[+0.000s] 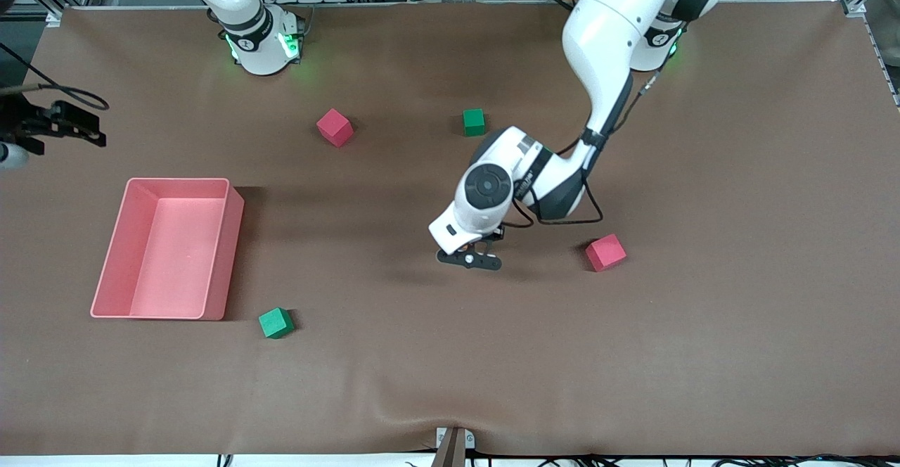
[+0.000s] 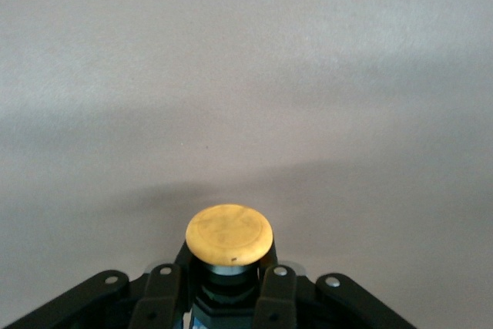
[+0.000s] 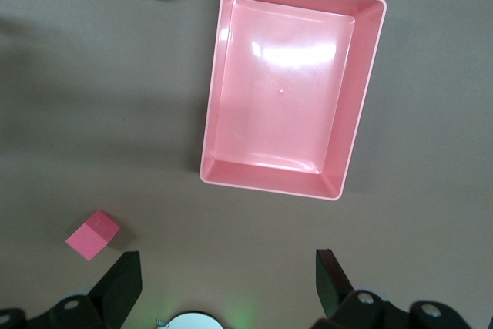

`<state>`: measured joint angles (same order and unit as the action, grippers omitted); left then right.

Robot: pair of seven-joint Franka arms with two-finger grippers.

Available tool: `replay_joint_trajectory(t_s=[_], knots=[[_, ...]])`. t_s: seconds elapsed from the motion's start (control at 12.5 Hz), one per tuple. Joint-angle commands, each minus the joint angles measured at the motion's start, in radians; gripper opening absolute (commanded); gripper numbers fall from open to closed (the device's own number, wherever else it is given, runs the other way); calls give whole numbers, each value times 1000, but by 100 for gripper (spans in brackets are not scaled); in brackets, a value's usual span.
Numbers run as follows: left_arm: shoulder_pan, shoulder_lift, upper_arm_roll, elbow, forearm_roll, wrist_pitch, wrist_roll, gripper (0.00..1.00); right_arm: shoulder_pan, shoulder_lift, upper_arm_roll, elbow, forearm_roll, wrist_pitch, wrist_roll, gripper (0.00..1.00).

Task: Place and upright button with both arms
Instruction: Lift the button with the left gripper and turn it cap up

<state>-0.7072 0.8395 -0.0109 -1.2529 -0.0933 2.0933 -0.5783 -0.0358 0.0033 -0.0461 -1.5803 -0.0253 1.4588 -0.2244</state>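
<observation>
In the left wrist view the button (image 2: 229, 234) shows its round orange cap. Its dark body is pinched between the black fingers (image 2: 276, 298) of my left gripper (image 2: 220, 292), which is shut on it. The cap sticks out just past the fingertips. In the front view my left gripper (image 1: 470, 257) hangs low over the middle of the brown table, and the hand hides the button there. My right gripper (image 3: 227, 283) waits open and empty, high above the table near the pink bin; the front view shows it at the frame's edge (image 1: 77, 126).
A pink bin (image 1: 232, 242) (image 3: 216, 98) sits toward the right arm's end. Two pink cubes (image 1: 335, 127) (image 1: 605, 252) and two green cubes (image 1: 474, 122) (image 1: 275, 323) lie scattered on the table. One pink cube lies some way off from the left gripper.
</observation>
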Motion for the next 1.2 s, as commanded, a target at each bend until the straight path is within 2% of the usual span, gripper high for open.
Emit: replay_joint_trajectory(t_s=[0.0, 0.16, 0.32, 0.4, 0.56, 0.72, 0.88, 0.96, 1.12], knots=[[-93, -19, 67, -16, 113, 17, -212, 0, 11, -17, -29, 8, 5, -40, 16, 100], [-176, -11, 106, -14, 225, 17, -448, 0, 20, -95, -41, -42, 7, -64, 16, 100], [-230, -16, 124, -16, 297, 14, -506, 0, 14, -97, -40, -32, 7, -42, 16, 100], [-262, -19, 155, -16, 302, 5, -581, 0, 17, -95, -40, -30, 8, -9, 17, 100], [-358, -16, 239, -16, 310, 4, -763, 0, 22, -95, -34, -26, 13, -5, 96, 100], [-495, -4, 351, -25, 383, -13, -1038, 0, 20, -95, -32, -24, 16, -11, 204, 100], [-540, 22, 358, -28, 554, -76, -1202, 0, 23, -80, -34, 3, 19, -1, 194, 100], [-563, 44, 356, -28, 601, -113, -1244, 0, 36, -82, -32, 5, 18, -11, 201, 100], [-575, 67, 356, -28, 619, -136, -1325, 0, 39, -83, -37, 25, 21, -11, 208, 100]])
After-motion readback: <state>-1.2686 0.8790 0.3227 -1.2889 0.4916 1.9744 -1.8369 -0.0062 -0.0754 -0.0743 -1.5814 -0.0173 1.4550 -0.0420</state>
